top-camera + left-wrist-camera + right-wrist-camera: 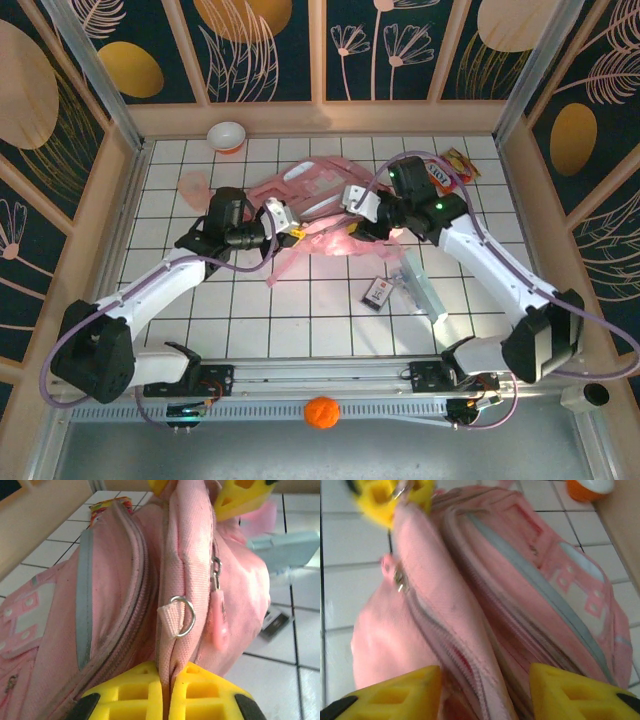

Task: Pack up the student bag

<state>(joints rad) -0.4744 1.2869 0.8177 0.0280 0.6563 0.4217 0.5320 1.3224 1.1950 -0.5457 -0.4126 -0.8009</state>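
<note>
Left gripper (pixel 167 692) is clamping a fold of the student bag (pixel 318 195), which is lying mid-table, long axis roughly ten-to-four. Right gripper (pixel 485 690), fingers apart, is straddling its zipper seam (pixel 445 630) from three o'clock. We are judging both arms equally near.

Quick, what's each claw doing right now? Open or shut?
Left claw: closed, pinching a fold of the pink backpack.
Right claw: open, one finger on either side of the backpack's fabric.

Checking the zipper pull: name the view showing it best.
Left wrist: the zipper pull hangs close and sharp on the student bag. Right wrist shows it small and blurred; top external, too small to tell.
</note>
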